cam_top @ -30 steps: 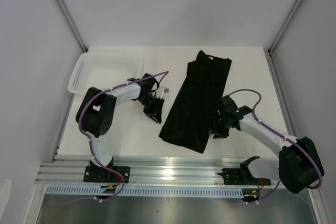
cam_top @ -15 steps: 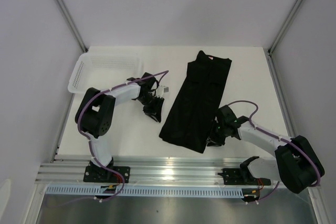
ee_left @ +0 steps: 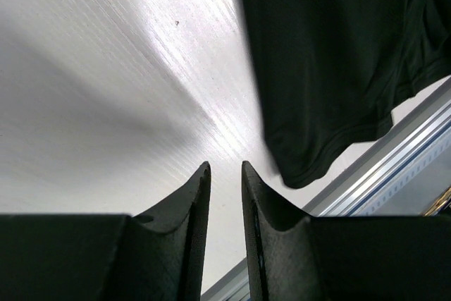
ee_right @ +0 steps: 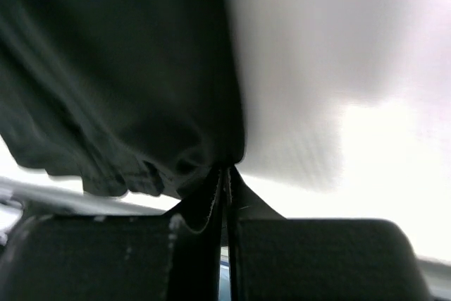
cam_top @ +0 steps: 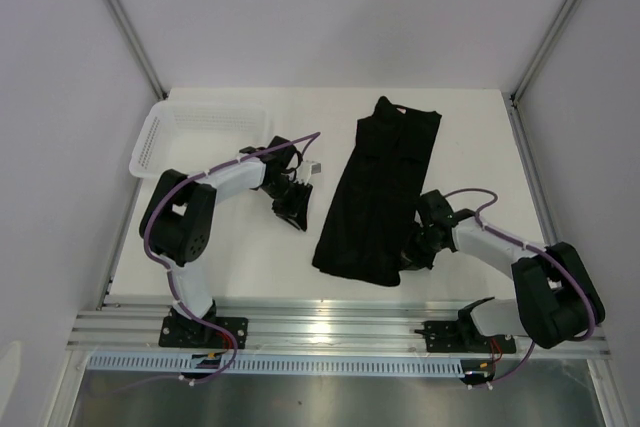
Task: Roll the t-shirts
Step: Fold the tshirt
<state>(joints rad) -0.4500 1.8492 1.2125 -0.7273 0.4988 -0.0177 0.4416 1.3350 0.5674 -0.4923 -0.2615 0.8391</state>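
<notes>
One black t-shirt (cam_top: pixel 380 187) lies folded into a long strip, slanting from the far middle of the table to the near middle. My right gripper (cam_top: pixel 408 255) is at its near right corner, shut on the fabric edge. In the right wrist view the fingertips (ee_right: pixel 227 168) pinch bunched black cloth (ee_right: pixel 120 68). My left gripper (cam_top: pixel 295 209) rests low over bare table to the left of the shirt, jaws a narrow gap apart and empty. The left wrist view shows its tips (ee_left: pixel 225 170) and the shirt's near hem (ee_left: pixel 338 54) to the right.
A white mesh basket (cam_top: pixel 200 132) stands at the far left of the table. An aluminium rail (cam_top: pixel 330 322) runs along the near edge and also shows in the left wrist view (ee_left: pixel 416 139). White walls close in the sides.
My right gripper has lowered onto the shirt's near right corner. The shirt's near end has shifted slightly right. The left arm has barely moved.
</notes>
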